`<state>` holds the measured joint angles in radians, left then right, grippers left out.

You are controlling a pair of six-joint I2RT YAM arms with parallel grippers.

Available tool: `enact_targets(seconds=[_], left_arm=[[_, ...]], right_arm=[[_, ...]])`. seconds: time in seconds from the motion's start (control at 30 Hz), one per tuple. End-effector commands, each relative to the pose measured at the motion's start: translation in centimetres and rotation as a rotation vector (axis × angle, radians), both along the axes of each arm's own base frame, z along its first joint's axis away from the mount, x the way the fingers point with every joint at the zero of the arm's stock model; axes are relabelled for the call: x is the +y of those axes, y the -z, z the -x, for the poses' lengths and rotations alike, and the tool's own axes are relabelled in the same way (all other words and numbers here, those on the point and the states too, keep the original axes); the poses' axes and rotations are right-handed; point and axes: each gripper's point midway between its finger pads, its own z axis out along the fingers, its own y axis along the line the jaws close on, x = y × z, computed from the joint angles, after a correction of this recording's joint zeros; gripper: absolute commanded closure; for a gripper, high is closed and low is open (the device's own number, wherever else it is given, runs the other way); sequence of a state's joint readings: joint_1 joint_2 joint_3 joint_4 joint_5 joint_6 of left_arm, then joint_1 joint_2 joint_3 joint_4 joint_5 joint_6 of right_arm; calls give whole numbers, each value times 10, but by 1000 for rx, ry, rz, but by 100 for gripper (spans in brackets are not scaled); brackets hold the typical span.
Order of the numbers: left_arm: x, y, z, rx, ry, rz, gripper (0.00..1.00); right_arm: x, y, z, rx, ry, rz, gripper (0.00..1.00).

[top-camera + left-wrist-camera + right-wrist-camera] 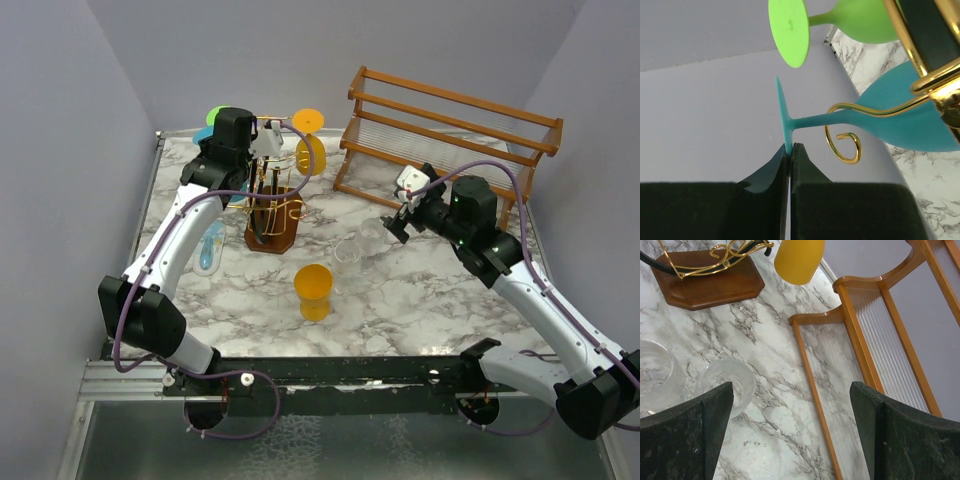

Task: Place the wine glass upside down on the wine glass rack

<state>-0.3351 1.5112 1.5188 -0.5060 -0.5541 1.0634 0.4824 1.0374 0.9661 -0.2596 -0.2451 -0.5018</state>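
A teal wine glass (910,125) lies sideways at the wine glass rack, its stem resting across a gold scroll arm (845,145). My left gripper (790,147) is shut on the rim of the glass's round foot (782,117). From above, the left gripper (222,140) sits at the back left of the gold wire rack (280,185) on its dark wooden base (272,235). My right gripper (791,390) is open and empty over the marble, with a clear glass (727,382) by its left finger.
A green glass (860,20) and an orange glass (310,150) also hang at the rack. Another orange glass (314,290) stands on the table's front middle. Clear glasses (360,240) lie near the right gripper (393,228). A wooden slatted rack (450,130) fills the back right.
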Motion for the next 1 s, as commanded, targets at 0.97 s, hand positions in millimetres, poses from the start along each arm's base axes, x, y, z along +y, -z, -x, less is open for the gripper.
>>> enact_targets(seconds=[0.97], left_arm=[[19,1,8,6,-105,-18,100]], right_arm=[[-2,-12,-1,-32,1,-36,0]])
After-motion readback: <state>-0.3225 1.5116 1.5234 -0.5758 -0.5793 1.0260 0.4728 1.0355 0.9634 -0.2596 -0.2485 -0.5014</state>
